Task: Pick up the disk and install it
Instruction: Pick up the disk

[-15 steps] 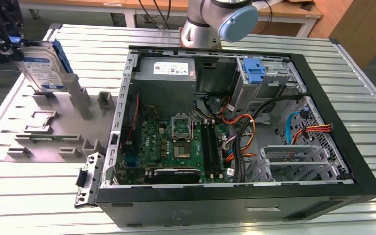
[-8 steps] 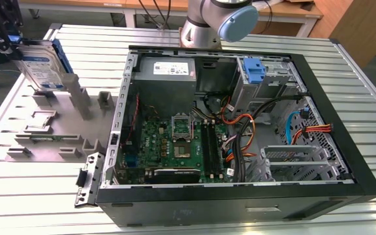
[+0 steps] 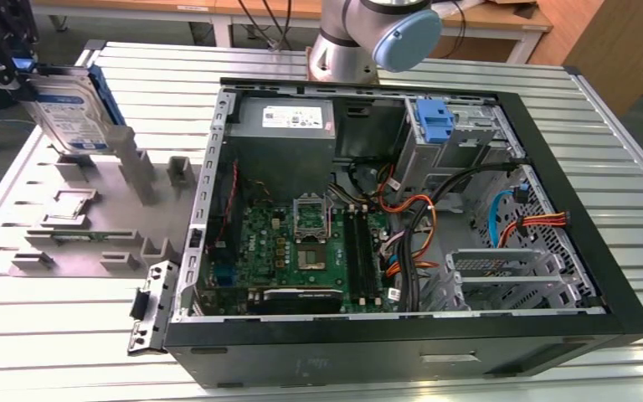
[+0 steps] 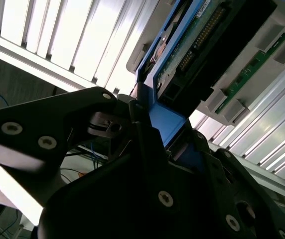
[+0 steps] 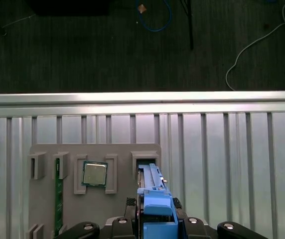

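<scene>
Black fingers (image 4: 145, 144) grip the blue-bracketed end of the flat silver rectangular disk (image 3: 70, 110). It sits tilted over the grey slotted holder (image 3: 76, 244), at ten o'clock from the open black computer case (image 3: 411, 337).

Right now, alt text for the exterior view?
A black gripper, jaws closed, holds a flat silver hard disk in a blue plastic bracket on edge over a grey plastic parts fixture at the exterior view's left. Beside it, an open black computer case lies on a slatted metal table, green motherboard exposed.
</scene>
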Robot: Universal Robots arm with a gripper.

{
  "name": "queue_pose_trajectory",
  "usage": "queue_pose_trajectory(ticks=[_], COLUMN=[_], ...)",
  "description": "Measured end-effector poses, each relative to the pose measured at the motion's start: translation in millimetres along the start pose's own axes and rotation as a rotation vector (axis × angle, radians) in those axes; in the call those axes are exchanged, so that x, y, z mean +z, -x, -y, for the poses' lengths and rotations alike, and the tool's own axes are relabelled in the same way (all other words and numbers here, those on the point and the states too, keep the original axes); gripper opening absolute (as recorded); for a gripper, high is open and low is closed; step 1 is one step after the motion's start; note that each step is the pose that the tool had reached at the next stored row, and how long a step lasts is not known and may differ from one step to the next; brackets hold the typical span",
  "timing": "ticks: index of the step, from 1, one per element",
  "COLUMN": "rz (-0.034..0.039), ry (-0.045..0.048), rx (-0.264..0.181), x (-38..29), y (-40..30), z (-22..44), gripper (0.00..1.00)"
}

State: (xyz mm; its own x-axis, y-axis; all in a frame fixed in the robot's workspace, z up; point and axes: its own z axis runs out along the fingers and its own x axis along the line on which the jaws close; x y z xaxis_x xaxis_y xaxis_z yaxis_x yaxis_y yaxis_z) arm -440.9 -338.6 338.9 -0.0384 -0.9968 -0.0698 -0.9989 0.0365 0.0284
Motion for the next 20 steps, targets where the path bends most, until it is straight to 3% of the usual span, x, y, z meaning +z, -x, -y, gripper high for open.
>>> queue_pose_trajectory(ticks=[20], rz=[-0.0029], ry=[0.0001], rx=[0.001], x=[-3.0], y=[0.2], z=[0.1], gripper=[0.37])
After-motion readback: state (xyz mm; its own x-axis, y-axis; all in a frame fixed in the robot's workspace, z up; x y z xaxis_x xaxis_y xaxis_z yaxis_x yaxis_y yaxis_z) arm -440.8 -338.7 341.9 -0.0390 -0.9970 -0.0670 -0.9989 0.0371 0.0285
